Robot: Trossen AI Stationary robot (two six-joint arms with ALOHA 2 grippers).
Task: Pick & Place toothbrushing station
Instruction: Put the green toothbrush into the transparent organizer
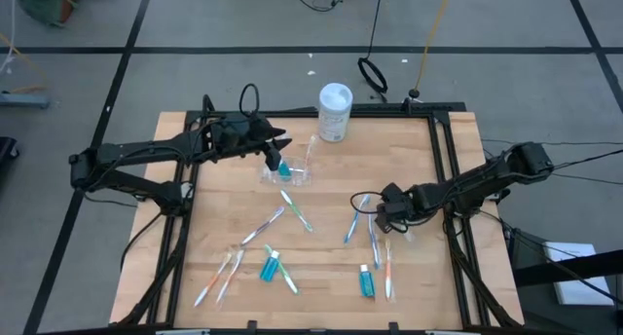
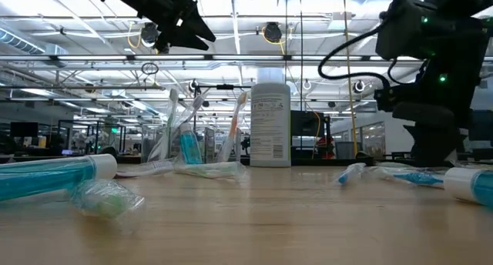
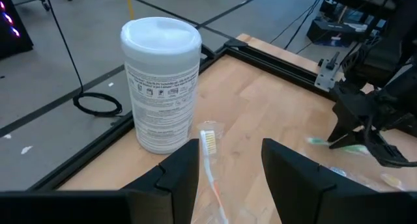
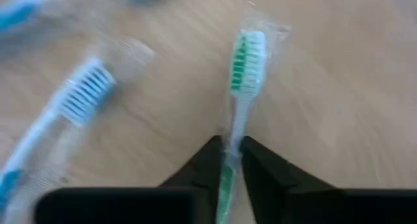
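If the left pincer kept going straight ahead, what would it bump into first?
Probably the orange toothbrush, standing up right between the open left pincer's fingers. Just past it, slightly to one side, stands the white wipes canister. Depth is hard to judge.

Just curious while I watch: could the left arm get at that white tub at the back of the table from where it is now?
Probably yes. The left gripper hangs open above the cup, and the white tub stands just ahead of it with a toothbrush standing between.
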